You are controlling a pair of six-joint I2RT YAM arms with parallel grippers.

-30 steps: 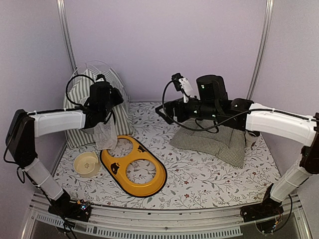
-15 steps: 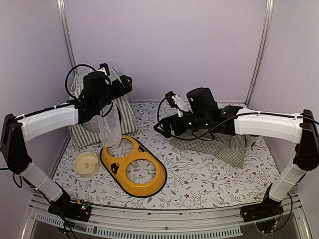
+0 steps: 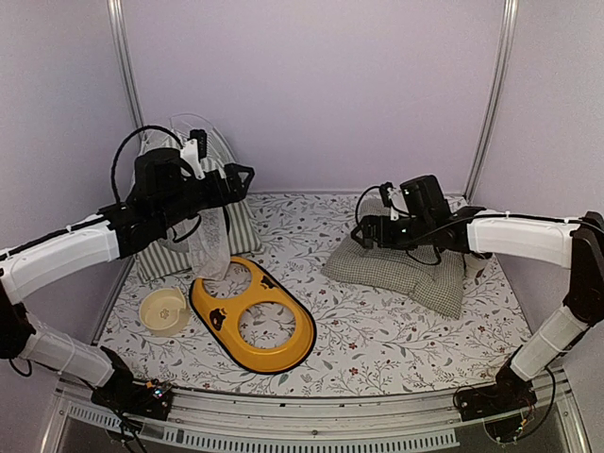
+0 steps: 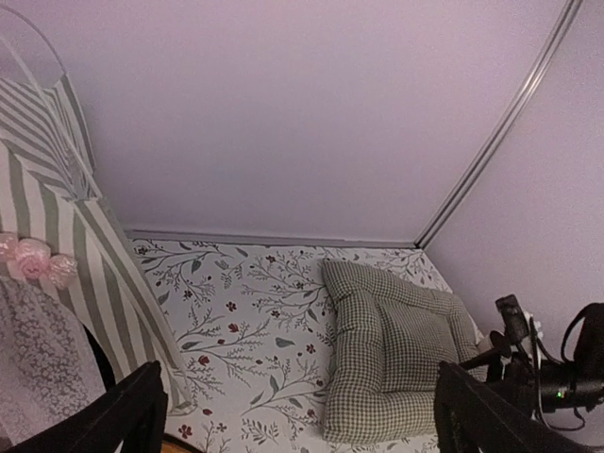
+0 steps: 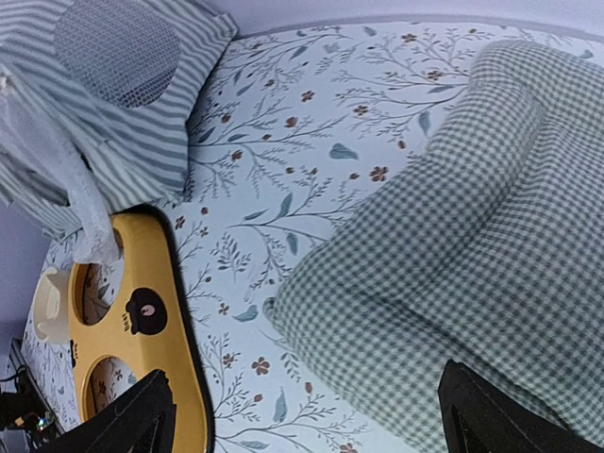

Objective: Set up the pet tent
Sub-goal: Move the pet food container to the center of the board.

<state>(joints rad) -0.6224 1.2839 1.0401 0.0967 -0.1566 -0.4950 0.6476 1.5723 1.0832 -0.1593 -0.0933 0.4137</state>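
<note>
The pet tent point(image 3: 238, 226) leans against the back-left wall, green-and-white striped, with a thin white pole point(image 3: 193, 121) arching over it. Its white mesh flap point(image 3: 208, 250) hangs down in front. My left gripper point(image 3: 243, 179) hovers open just right of the tent's top, touching nothing. In the left wrist view the tent point(image 4: 94, 255) and its flap point(image 4: 38, 359) lie to the left of the open gripper point(image 4: 302, 420). My right gripper point(image 3: 361, 233) is open over the left edge of the green-checked cushion point(image 3: 406, 269). The right wrist view shows the tent's round grey mesh window point(image 5: 118, 47).
A yellow two-hole feeder tray point(image 3: 253, 316) lies in front of the tent, with a cream bowl point(image 3: 163, 310) to its left. The cushion point(image 5: 472, 236) fills the right side of the floral mat point(image 3: 377, 330). Metal frame posts point(image 3: 121, 57) stand at the back corners.
My left gripper has opened, let go of the tent fabric and swung up and to the right. My right arm has drawn back to the right, over the cushion.
</note>
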